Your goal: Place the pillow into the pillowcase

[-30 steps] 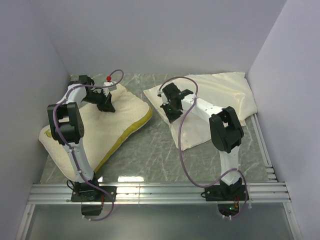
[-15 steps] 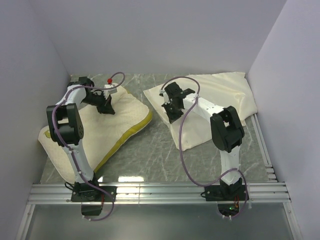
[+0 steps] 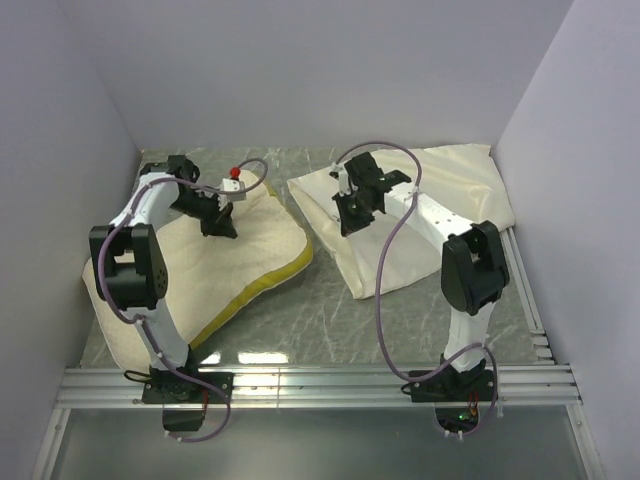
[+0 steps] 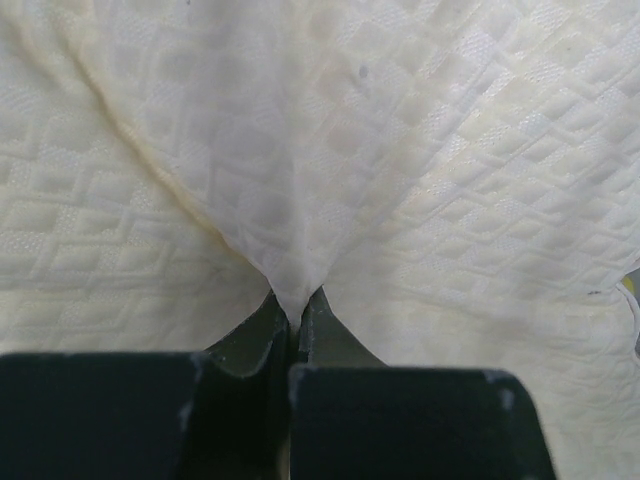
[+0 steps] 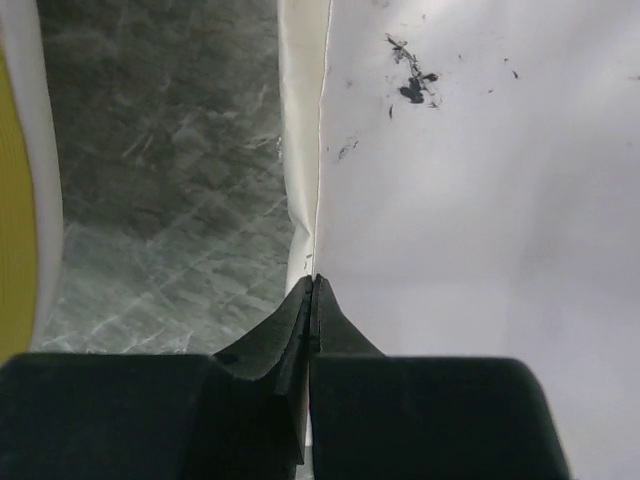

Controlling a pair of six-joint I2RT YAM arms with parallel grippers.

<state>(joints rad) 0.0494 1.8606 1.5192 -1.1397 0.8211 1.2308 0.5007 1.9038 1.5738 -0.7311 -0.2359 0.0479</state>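
The pillow (image 3: 190, 275), quilted cream with a yellow-green band (image 3: 262, 283) along its near right edge, lies at the left of the table. My left gripper (image 3: 222, 228) is shut on a pinch of its top fabric, which shows puckered in the left wrist view (image 4: 400, 150) at the gripper (image 4: 293, 312). The pillowcase (image 3: 445, 190), thin and limp, lies at the back right. My right gripper (image 3: 347, 222) is shut on its left edge. The right wrist view shows that gripper (image 5: 313, 285) closed on the thin fabric (image 5: 480, 200), with the pillow's yellow band (image 5: 15, 200) at far left.
The marble table top (image 3: 300, 310) shows between pillow and pillowcase. White walls close in the left, back and right. An aluminium rail (image 3: 320, 385) with both arm bases runs along the near edge. Purple cables loop over both arms.
My left gripper has moved right, dragging the pillow's right end toward the pillowcase. My right gripper has risen with the pillowcase edge, and that arm's elbow swung right.
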